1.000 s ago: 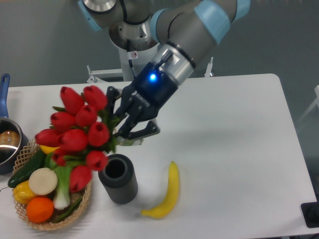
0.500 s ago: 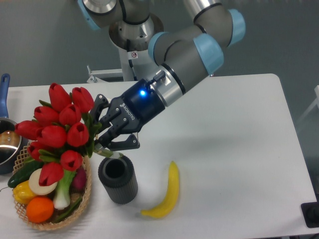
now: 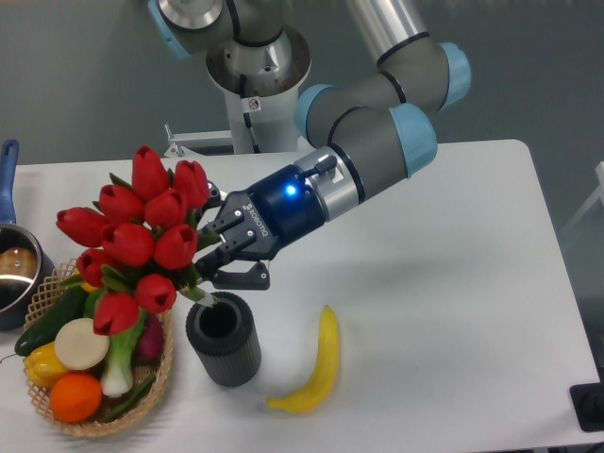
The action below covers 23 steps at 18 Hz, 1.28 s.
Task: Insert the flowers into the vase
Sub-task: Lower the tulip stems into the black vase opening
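Note:
The flowers (image 3: 142, 236), a bunch of red closed tulips with green leaves, hang tilted to the left above the table. My gripper (image 3: 215, 253) is shut on their green stems just right of the heads. The stem ends (image 3: 205, 297) point down and touch the left rim of the vase's mouth. The vase (image 3: 224, 338), a dark grey ribbed cylinder, stands upright on the white table directly below my gripper. Its round mouth faces up and is mostly unobstructed.
A woven basket (image 3: 57, 415) with an orange, a yellow pepper, a cucumber and other vegetables sits left of the vase, partly under the tulip heads. A banana (image 3: 316, 363) lies right of the vase. A pot (image 3: 14, 274) with a blue handle is at the left edge.
My gripper has turned and lowered slightly, swinging the tulip heads up and rightward. The stem ends have come down to the vase's mouth. The vase has stayed in place.

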Each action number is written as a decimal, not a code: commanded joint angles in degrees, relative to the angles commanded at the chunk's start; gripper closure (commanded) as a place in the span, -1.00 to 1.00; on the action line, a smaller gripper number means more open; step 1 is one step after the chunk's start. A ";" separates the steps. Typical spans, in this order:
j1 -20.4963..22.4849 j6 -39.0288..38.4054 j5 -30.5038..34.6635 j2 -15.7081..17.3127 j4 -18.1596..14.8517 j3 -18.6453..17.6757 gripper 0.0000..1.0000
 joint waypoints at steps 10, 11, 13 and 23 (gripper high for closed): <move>0.62 0.44 -0.18 -2.72 0.00 0.53 0.50; 0.62 0.53 -0.18 -3.16 0.00 0.53 0.50; 0.62 0.53 -0.18 -3.51 0.00 0.53 0.50; 0.88 0.61 -0.18 -5.54 0.00 -0.26 0.47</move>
